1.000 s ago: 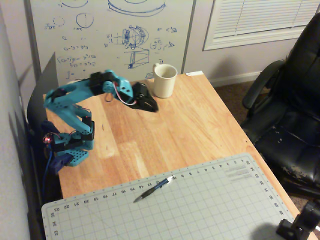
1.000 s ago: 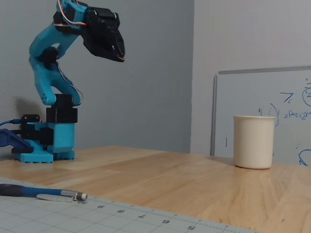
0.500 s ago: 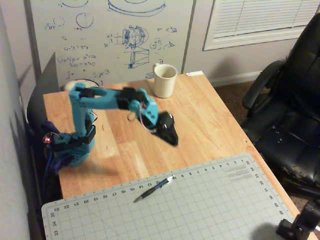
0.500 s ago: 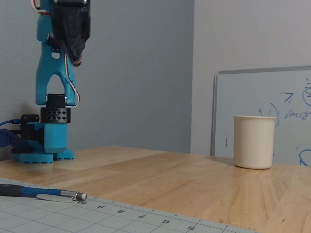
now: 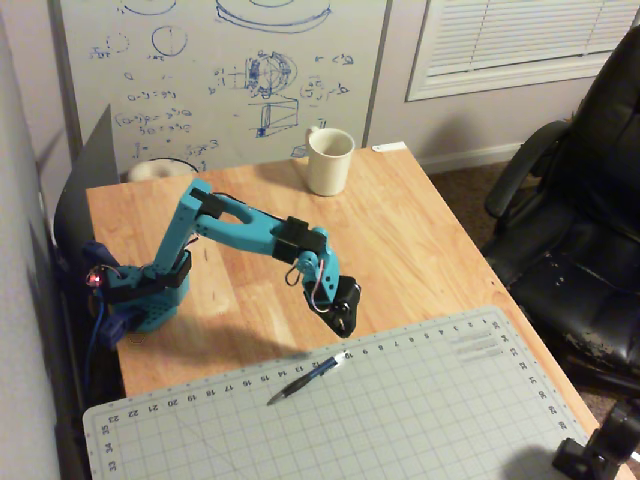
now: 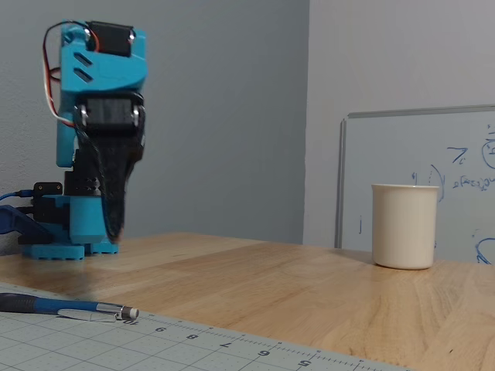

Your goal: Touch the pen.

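Inspecting the overhead view, we found the pen (image 5: 307,378) lying flat on the grey cutting mat (image 5: 420,420), close to the mat's far edge, with its silvery end toward 2 o'clock and its dark tip toward 8 o'clock. The mat covered the near part of the wooden bench (image 5: 420,230). The teal arm (image 5: 245,228) stood on its base (image 5: 140,295) at roughly 9 o'clock on the bench and reached out toward 4 o'clock, its black gripper (image 5: 343,318) hanging above the bare wood just short of the mat's edge. We noted the gripper at about 1 o'clock from the pen's silvery end, near it but apart; no contact showed in this view.

In the fixed view we saw the pen (image 6: 66,308) low at 8 o'clock, lying on the mat (image 6: 193,348) with its silvery end pointing toward 3 o'clock. The gripper (image 6: 116,228) hung point-down in front of the arm's base (image 6: 58,228), clear of the pen and behind it. We judged the jaws closed, or very nearly so: they tapered to a single dark point with no gap visible, and they held nothing.

A cream mug (image 5: 329,160) stood upright near the far edge of the bench at 12 o'clock, well apart from the pen. A whiteboard (image 5: 220,70) with blue markings stood behind it.
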### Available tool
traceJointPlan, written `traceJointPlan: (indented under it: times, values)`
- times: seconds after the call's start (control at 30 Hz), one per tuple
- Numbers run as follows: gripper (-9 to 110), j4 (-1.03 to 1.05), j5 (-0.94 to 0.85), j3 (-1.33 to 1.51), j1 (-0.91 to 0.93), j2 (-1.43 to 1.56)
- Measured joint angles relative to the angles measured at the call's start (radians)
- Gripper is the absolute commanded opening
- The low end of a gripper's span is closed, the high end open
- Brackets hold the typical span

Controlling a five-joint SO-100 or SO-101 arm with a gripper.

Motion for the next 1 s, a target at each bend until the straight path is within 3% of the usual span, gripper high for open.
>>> traceJointPlan:
  times: [1.0]
  values:
    - [1, -0.015, 0.0, -0.012, 0.041, -0.106]
